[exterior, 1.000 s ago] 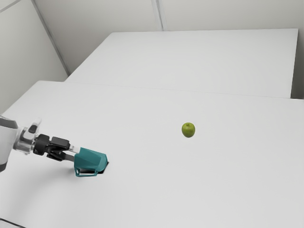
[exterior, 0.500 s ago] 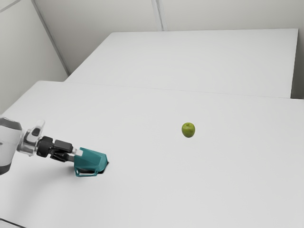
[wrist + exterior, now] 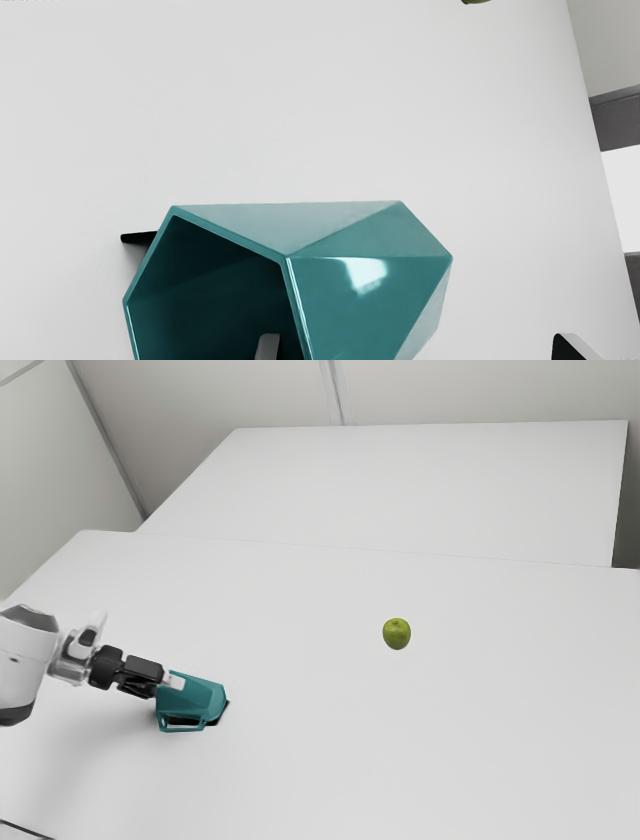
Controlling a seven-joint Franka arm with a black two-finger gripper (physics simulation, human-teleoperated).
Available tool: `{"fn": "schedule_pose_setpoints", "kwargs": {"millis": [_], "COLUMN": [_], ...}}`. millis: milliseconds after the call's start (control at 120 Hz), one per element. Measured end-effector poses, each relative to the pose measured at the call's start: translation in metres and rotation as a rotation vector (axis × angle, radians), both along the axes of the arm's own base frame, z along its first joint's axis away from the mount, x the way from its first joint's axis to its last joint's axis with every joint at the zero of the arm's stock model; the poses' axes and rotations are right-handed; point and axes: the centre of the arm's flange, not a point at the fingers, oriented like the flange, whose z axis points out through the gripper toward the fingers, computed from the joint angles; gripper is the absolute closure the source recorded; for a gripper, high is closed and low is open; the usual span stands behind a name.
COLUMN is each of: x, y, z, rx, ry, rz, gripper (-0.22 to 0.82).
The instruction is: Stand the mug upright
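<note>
White table (image 3: 450, 760), broad, bearing everything we list; the mug (image 3: 198, 696) serves as our landmark. Next in size, the robot arm (image 3: 25, 660), reaching in from the exterior view's left of the mug. At its end, the black gripper (image 3: 173, 683), right at the mug's mouth. We record it as released: fingers spread wide, one finger (image 3: 268, 347) inside the mouth, the other outside the mug, well apart from its wall. The mug itself, teal and faceted, lies on its side on the table, mouth toward the gripper, handle (image 3: 183, 729) on the side nearer the exterior camera. Smallest, a green fruit (image 3: 397, 633), well apart from the mug, toward the exterior view's right and farther back.
</note>
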Motion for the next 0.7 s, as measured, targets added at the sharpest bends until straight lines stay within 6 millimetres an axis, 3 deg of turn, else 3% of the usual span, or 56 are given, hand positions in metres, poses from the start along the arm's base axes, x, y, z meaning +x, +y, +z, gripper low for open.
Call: {"fn": "schedule_pose_setpoints", "kwargs": {"millis": [142,700], "x": [0.0011,0.002], "y": [-0.0022,-0.0016], "z": [-0.0003,0.0005], "rx": [0.003,0.012], "ry": [-0.005,-0.017], "rz": [-0.007,-0.004], "gripper": [0.06,0.64]}}
